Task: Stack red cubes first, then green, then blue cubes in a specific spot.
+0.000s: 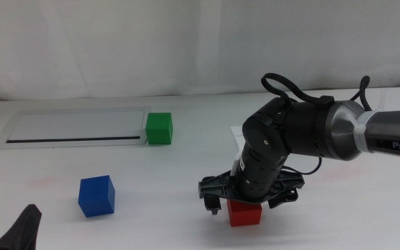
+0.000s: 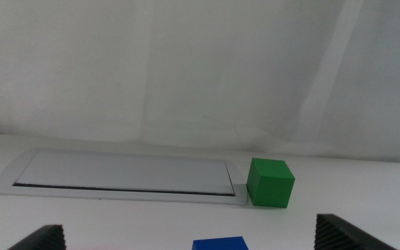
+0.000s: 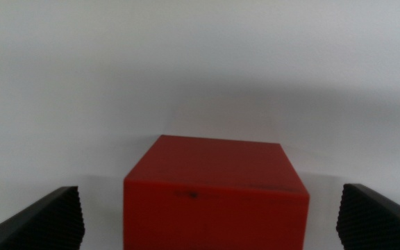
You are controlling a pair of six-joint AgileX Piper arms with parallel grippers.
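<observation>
Right end effector (image 1: 245,201): I read it released, jaws wide either side of the red cube (image 1: 245,212) near the table's front edge. Risk: an off-centre close shoves or twists it. Left end effector (image 1: 19,232) waits, released, front-left corner.

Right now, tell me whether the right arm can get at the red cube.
Probably yes. The right gripper hangs open right over the red cube, one jaw on each side, not yet gripping it. The left gripper waits far off.
</observation>
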